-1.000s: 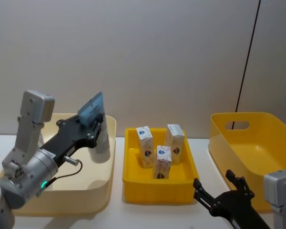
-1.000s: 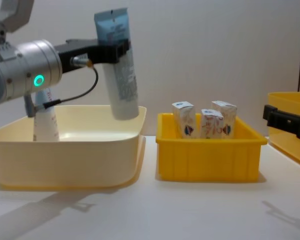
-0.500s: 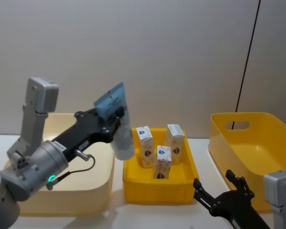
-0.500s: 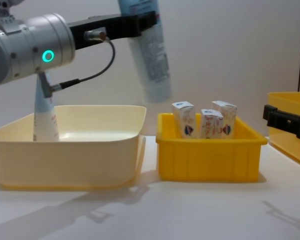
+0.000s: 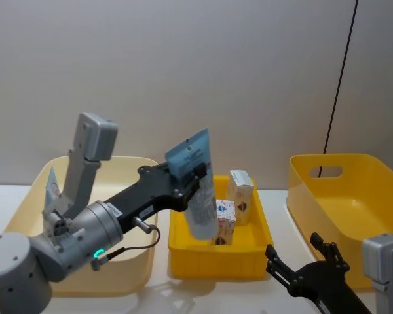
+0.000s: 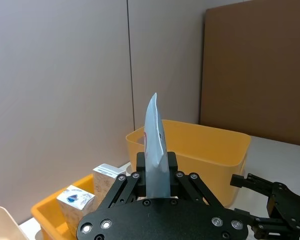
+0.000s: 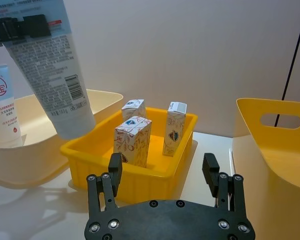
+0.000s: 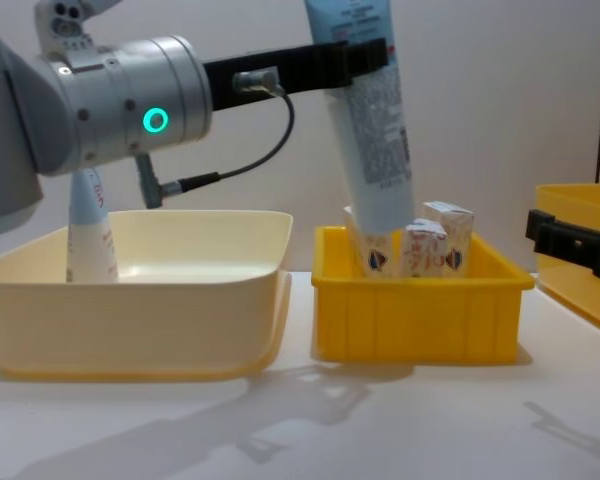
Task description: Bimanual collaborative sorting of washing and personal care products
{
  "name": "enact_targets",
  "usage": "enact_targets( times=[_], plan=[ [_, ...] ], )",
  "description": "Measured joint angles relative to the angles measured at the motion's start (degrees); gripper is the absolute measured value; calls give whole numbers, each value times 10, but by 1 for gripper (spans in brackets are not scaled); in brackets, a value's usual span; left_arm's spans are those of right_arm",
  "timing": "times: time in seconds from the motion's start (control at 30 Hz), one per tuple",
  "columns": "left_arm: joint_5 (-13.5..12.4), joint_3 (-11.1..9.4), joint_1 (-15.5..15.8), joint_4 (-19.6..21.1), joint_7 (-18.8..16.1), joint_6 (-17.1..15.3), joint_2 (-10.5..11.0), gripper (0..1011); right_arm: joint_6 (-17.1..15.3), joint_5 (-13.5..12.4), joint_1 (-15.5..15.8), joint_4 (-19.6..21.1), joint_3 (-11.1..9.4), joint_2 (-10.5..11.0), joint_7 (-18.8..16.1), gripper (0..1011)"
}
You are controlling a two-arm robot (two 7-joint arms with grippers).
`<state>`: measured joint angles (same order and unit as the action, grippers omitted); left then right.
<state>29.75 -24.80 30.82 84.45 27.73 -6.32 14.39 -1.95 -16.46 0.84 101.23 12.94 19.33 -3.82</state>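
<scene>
My left gripper [image 5: 191,174] is shut on a pale-blue squeeze tube [image 5: 198,196], gripping it near its crimped top end. The tube [image 8: 375,130] hangs tilted, cap end down, over the small yellow tray [image 8: 420,320], its lower end in front of the white cartons [image 8: 450,236]. Three cartons [image 7: 132,141] stand upright inside that tray. A second tube [image 8: 88,225] stands at the left end of the cream bin [image 8: 130,320]. My right gripper [image 5: 292,243] waits open and empty, low at the front right, short of the tray.
A large yellow bin [image 5: 340,190] with a handle cut-out stands at the right. The cream bin [image 5: 134,268] sits left of the tray, almost touching it. A plain wall is behind; bare white tabletop lies in front of the containers.
The left arm has carried the tube rightward, from above the cream bin to above the yellow tray, still gripping it. The right gripper has stayed still.
</scene>
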Motion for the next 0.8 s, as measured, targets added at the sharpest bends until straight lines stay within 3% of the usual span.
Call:
enact_targets(
  times=[0.23, 0.8],
  plan=[
    [-9, -14, 2, -2, -12, 1, -6, 219, 0, 0, 0, 0, 0, 0, 0, 1001],
    [-9, -25, 4, -4, -23, 5, -12, 219, -3, 1, -10, -7, 2, 4, -13, 1001]
  ],
)
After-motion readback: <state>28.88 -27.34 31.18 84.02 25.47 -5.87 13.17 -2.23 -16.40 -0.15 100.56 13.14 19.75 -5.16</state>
